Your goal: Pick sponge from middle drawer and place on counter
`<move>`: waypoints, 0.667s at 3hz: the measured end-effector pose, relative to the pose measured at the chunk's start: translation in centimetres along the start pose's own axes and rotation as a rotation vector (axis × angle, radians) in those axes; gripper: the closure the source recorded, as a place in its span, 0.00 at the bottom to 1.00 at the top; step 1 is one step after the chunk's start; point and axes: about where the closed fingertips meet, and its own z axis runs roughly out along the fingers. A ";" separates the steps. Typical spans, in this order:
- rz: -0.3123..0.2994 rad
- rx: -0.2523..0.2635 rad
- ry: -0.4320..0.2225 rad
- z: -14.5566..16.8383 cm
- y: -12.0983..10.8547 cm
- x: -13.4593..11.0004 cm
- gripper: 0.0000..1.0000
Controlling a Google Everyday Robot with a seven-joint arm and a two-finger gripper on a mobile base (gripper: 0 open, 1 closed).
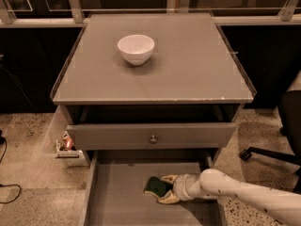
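The sponge (154, 186), dark green on top, lies on the floor of the pulled-out middle drawer (117, 199), right of its centre. My gripper (164, 189) reaches in from the lower right on a white arm (235, 194). Its pale fingers (170, 178) sit on either side of the sponge's right end and close on it. The sponge still rests on the drawer floor. The counter (188, 65) is the grey cabinet top above, with a chipped pale front edge.
A white bowl (136, 48) stands on the counter, left of centre toward the back. A drawer front with a round knob (153, 138) juts out above the open tray. A small caddy (66, 147) sits on the floor at left, and a chair base (268, 154) at right.
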 end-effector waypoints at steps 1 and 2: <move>0.023 -0.028 -0.012 -0.3 0.7 0.3 1.00; 0.030 -0.057 -0.016 -2.1 1.7 -0.9 1.00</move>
